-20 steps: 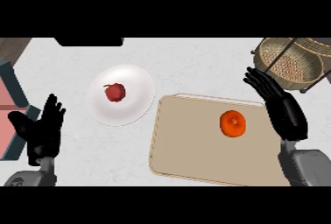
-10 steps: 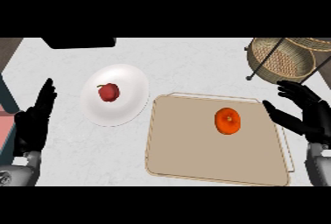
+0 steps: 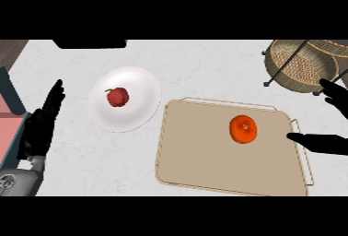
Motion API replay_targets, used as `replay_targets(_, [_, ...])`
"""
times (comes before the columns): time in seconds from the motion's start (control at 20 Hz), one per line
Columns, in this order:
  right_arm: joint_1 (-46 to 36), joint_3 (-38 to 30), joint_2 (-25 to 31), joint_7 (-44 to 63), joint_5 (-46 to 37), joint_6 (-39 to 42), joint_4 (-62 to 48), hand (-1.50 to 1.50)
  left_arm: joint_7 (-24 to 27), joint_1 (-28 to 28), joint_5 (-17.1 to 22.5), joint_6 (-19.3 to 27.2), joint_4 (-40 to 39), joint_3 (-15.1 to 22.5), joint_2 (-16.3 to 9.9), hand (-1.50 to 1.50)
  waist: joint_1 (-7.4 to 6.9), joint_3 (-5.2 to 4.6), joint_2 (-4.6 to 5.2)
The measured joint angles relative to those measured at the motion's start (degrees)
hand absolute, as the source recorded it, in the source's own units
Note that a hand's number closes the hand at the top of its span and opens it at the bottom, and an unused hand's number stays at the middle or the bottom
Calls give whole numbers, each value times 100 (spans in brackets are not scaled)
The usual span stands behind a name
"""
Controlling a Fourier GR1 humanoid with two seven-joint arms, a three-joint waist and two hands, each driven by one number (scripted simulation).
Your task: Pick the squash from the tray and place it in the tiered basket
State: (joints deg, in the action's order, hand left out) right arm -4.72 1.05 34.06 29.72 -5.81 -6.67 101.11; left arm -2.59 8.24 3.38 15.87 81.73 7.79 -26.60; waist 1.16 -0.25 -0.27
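Observation:
An orange squash [image 3: 243, 128] lies on the tan tray [image 3: 204, 161], right of its middle. The wicker tiered basket [image 3: 299, 64] stands at the far right of the counter. My right hand [image 3: 326, 142] shows at the right edge, open, its thumb stretched over the tray's right rim and its fingers higher up near the basket. It is to the right of the squash and apart from it. My left hand [image 3: 42, 126] rests open at the left edge, fingers pointing up.
A white plate [image 3: 139, 108] left of the tray carries a red apple [image 3: 117, 97]. A dark object [image 3: 89, 44] sits at the counter's far edge. A teal and pink thing [image 3: 8, 120] borders the left side.
The view has barely shifted, so everything sits about where it was. My right hand has swung out toward the right edge and spread wider, its thumb now low beside the tray.

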Motion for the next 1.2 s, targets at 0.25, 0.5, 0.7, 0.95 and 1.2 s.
replay_targets(0.25, [-614, 389, 757, 1410, 236, 1198, 378, -150, -29, 114, -74, -28, 7, 45, 37, 0, -136, 0, 15])
replay_targets(0.5, [-1761, 904, 627, 2713, 281, 1706, 199, -150, -28, 200, -105, -146, -27, 41, 97, 0, -224, 9, 35])
replay_targets(0.7, [-2270, 1243, 305, 3090, 168, 1715, -149, -150, -4, 173, -159, -177, -39, 15, 180, 0, -217, 13, 34])
replay_targets(0.95, [-2649, 1565, -67, 3362, 153, 1721, -701, -150, -36, 222, -256, -156, -86, -13, 260, 0, -204, 16, 36])
replay_targets(1.2, [-2694, 1867, -210, 3449, 78, 1757, -1017, -150, 61, 202, -238, -287, -161, -147, 208, 0, -171, 18, 30])
